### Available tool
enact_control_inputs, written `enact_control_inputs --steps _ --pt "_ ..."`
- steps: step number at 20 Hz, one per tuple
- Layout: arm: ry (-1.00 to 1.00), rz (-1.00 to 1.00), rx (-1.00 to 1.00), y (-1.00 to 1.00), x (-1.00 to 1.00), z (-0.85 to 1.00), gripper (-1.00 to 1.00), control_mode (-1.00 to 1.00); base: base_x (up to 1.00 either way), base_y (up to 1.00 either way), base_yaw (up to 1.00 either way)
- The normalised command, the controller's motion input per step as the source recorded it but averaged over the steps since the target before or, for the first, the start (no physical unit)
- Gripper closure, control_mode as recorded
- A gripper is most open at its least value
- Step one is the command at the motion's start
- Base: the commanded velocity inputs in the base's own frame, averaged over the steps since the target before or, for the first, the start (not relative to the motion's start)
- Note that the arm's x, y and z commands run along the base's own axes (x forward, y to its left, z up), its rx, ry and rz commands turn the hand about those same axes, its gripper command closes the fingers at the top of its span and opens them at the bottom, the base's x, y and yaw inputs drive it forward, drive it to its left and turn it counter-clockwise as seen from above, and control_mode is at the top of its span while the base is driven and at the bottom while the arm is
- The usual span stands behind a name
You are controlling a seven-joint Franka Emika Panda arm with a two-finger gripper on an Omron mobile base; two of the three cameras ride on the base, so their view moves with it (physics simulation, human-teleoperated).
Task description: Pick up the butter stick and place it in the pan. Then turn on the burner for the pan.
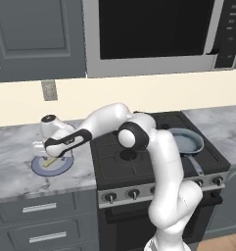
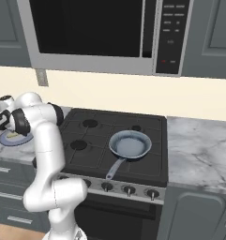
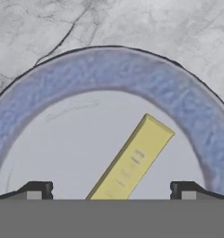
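The pale-yellow butter stick (image 3: 132, 162) lies slantwise on a flat grey plate with a blue rim (image 3: 108, 69), on the marble counter left of the stove. My gripper (image 3: 111, 191) hangs just above the plate, open, its two dark fingertips (image 3: 39, 189) standing on either side of the stick's near end without touching it. From the left base view the hand (image 1: 51, 147) is over the plate (image 1: 38, 169), and a bit of the butter stick (image 1: 51, 161) peeks out under it. The pan (image 1: 185, 141) with its grey-blue inside sits on the stove's front right burner, handle pointing forward, pan (image 2: 130, 144).
The stove knobs (image 2: 128, 190) run along the front panel of the range. A microwave (image 2: 100, 33) hangs above the stove. A wall socket (image 1: 49, 90) is behind the plate. Drawers (image 1: 38, 208) sit under the counter.
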Motion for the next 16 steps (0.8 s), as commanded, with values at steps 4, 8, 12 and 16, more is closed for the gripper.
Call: enact_control_inputs --steps 4,8,12,16 --pt "0.0 0.0 0.0 0.05 0.2 -0.08 -1.0 -1.0 0.0 0.0 0.0" --pt "0.02 0.0 0.0 0.03 0.03 -0.17 1.0 -1.0 0.0 0.0 0.0" --pt "0.04 0.0 0.0 0.0 0.0 -0.27 1.0 -1.0 0.0 0.0 0.0" --pt "0.03 0.0 0.0 0.0 0.0 -0.37 1.0 -1.0 0.0 0.0 0.0"
